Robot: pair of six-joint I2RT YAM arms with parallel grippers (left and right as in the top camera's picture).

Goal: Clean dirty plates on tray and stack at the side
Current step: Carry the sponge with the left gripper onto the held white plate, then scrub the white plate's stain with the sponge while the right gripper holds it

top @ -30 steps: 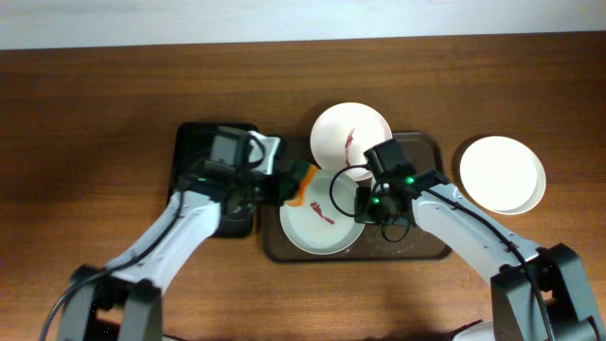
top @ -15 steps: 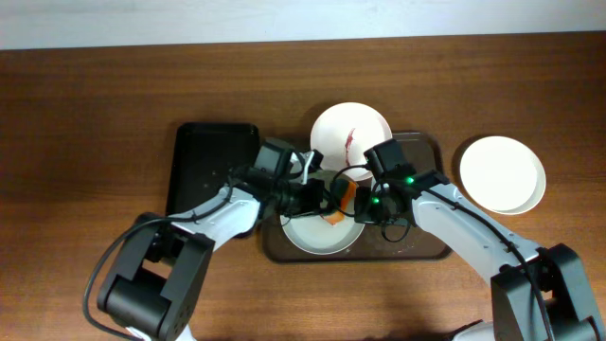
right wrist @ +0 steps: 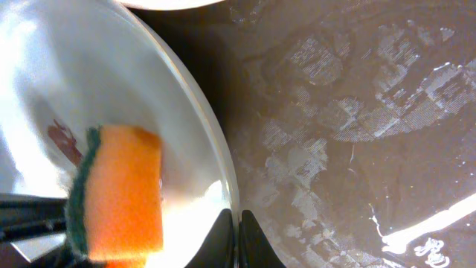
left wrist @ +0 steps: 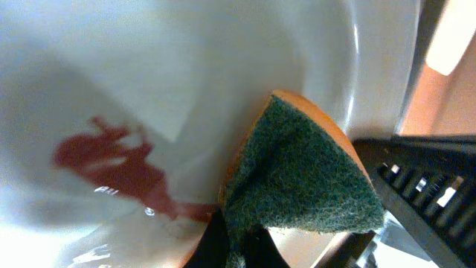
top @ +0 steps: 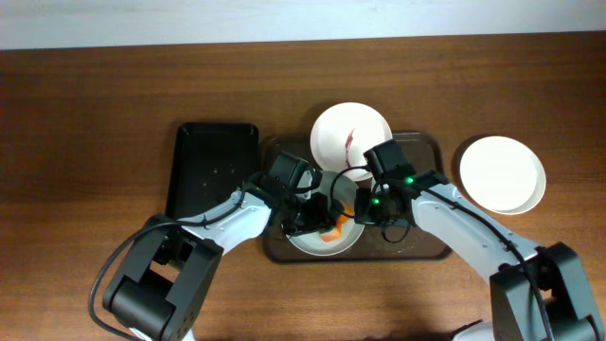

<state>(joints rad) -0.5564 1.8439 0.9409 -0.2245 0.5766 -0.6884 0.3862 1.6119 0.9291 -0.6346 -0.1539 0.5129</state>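
**Sponge on the dirty plate, both arms over the brown tray**

We see a wooden counter [top: 95, 114] with everything gathered around its middle and right half. The brown tray [top: 426, 242] lies at mid-counter, nearer the near edge, and its floor looks wet in the right wrist view. The black tray [top: 204, 152] sits just beside it, toward the left edge.

We count three white plates. The held plate [top: 305, 237] rests in the left half of the brown tray. The far plate [top: 350, 133], marked with a red streak, overlaps the brown tray's far rim. The clean plate [top: 502, 173] stands on the bare counter toward the right edge, apart from the brown tray.

The sponge [left wrist: 297, 179], orange with a green scouring face, presses on the held plate near its rim. The left gripper [top: 322, 220] is closed around the sponge, pinching it between its fingers. The right gripper [right wrist: 239, 231] has its fingers pressed together on the rim of the held plate, on the side toward the right edge.

A red stain [left wrist: 119, 167] lies on the held plate just beside the sponge, and its tail reaches the sponge's lower edge.
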